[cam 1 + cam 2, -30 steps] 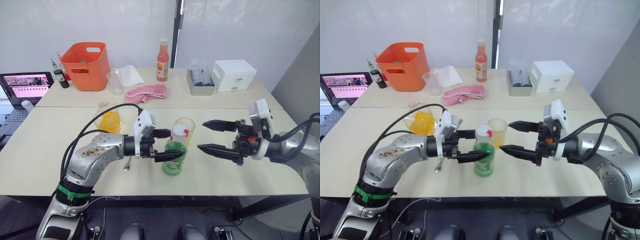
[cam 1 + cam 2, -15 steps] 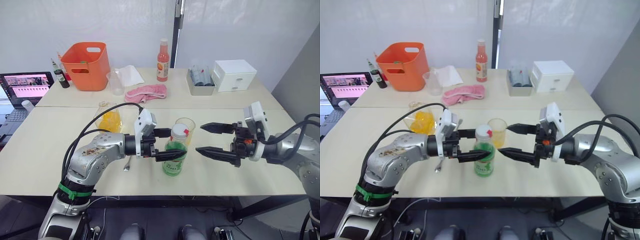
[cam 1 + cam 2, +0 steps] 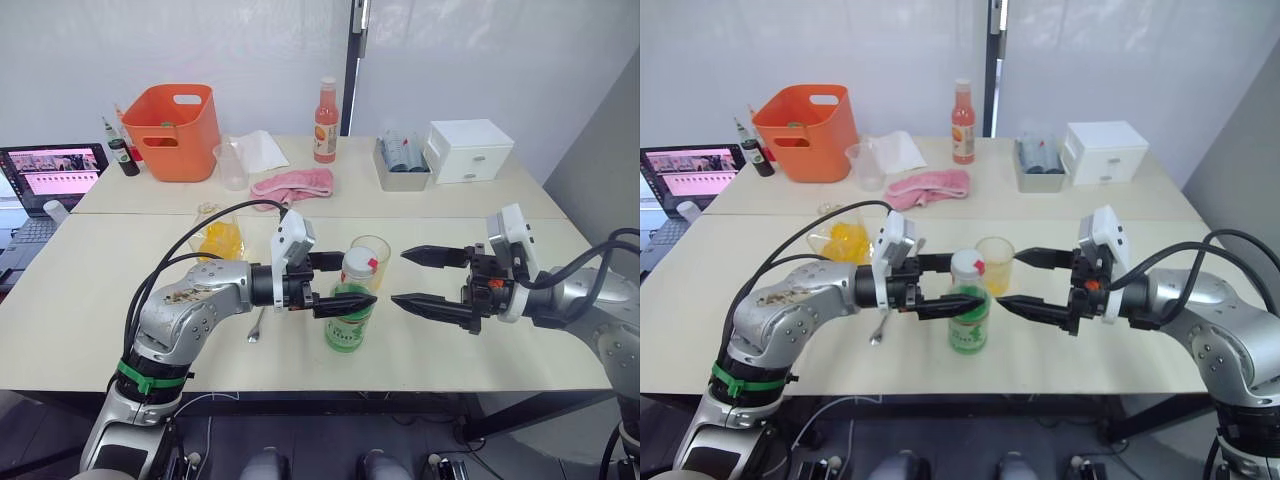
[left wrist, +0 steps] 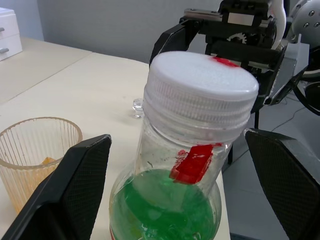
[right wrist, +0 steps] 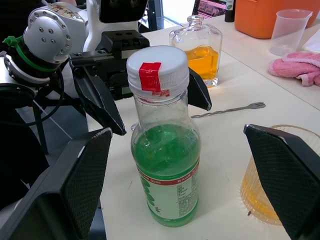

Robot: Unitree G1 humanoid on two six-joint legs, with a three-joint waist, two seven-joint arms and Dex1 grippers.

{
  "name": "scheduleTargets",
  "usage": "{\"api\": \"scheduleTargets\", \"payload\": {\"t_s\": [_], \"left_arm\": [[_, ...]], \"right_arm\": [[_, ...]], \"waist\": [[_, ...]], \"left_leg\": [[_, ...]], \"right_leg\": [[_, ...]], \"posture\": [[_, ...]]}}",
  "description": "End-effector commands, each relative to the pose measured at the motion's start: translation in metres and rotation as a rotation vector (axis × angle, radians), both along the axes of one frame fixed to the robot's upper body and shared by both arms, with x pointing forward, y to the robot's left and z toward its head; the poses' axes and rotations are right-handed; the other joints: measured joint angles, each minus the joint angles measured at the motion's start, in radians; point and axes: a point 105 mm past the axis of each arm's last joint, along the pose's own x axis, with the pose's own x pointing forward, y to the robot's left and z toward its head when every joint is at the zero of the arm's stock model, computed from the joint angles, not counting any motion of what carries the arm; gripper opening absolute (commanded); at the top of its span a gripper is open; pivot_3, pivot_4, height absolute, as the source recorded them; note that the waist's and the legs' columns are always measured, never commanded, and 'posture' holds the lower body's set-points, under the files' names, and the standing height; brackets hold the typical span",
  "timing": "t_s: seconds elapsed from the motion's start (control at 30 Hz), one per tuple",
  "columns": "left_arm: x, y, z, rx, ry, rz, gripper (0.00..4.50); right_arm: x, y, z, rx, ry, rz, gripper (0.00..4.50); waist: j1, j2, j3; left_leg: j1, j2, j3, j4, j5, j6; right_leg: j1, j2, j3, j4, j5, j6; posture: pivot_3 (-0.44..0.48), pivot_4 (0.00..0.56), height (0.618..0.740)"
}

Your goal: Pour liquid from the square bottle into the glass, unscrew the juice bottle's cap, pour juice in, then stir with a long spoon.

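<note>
The green juice bottle stands upright near the table's front edge, and its white cap with the red tab is on. My left gripper is open, with one finger on each side of the bottle's upper body and not touching it. To the bottle's right, my right gripper is open at cap height, a short gap away. The glass, holding some yellow-orange liquid, stands just behind the bottle. The square bottle sits further left. The long spoon lies on the table beside it.
Along the back stand an orange basket, a plastic measuring cup, a pink cloth, a tall orange-red bottle, a grey tray and a white drawer box. A laptop sits far left.
My right gripper has stayed almost still beside the juice bottle. My left gripper has shifted slightly right and up around the bottle. The bottle stays put.
</note>
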Motion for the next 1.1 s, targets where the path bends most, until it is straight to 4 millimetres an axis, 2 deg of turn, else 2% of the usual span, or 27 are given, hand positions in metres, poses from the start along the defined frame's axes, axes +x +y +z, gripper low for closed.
{"api": "scheduleTargets", "payload": {"t_s": [0.03,0.2,0.27,0.63,0.77,1.1], "left_arm": [[-0.003,0.0,0.012,-0.026,-0.034,-0.012,3.31],[-0.004,0.0,0.011,-0.026,-0.028,-0.013,1.75],[-0.004,0.001,0.009,-0.023,-0.03,-0.016,1.55],[0.0,0.015,0.008,0.023,-0.203,-0.099,1.5],[0.01,0.02,0.006,0.047,-0.271,-0.127,1.5],[0.028,0.019,0.009,0.102,-0.304,-0.128,1.5]], "right_arm": [[-0.003,0.001,0.007,0.002,-0.045,0.005,4.5],[-0.003,0.001,0.007,0.001,-0.045,0.004,4.5],[-0.003,0.001,0.007,0.001,-0.046,0.003,4.5],[0.0,0.01,0.014,0.009,-0.076,0.02,4.5],[0.004,0.023,0.022,0.0,-0.113,0.052,4.5],[0.005,0.054,0.035,-0.004,-0.155,0.138,4.5]], "waist": [[0.0,0.0,0.0],[0.0,0.0,0.0],[0.002,0.0,0.0],[0.001,0.0,0.0],[-0.001,0.0,0.0],[0.0,0.0,0.0]], "left_leg": [[0.0,0.0,0.0,0.0,0.0,0.0],[0.0,0.0,0.0,0.0,0.0,0.0],[0.0,0.0,0.0,0.0,0.0,0.0],[0.0,0.0,0.0,0.0,0.0,0.0],[0.0,0.0,0.001,0.0,0.0,0.0],[0.0,0.0,0.0,0.002,0.0,0.0]], "right_leg": [[0.0,0.0,0.0,0.0,0.0,0.0],[0.0,0.0,0.0,0.0,0.0,0.0],[0.0,0.0,0.0,0.0,0.0,0.0],[0.0,0.0,0.0,0.0,0.0,0.0],[0.0,0.001,0.0,0.0,0.0,0.0],[0.0,0.001,0.0,0.001,0.0,0.0]], "posture": [[0.0,0.15,0.715],[0.0,0.15,0.715],[0.0,0.15,0.715],[0.0,0.15,0.715],[0.0,0.15,0.715],[0.0,0.15,0.715]]}}
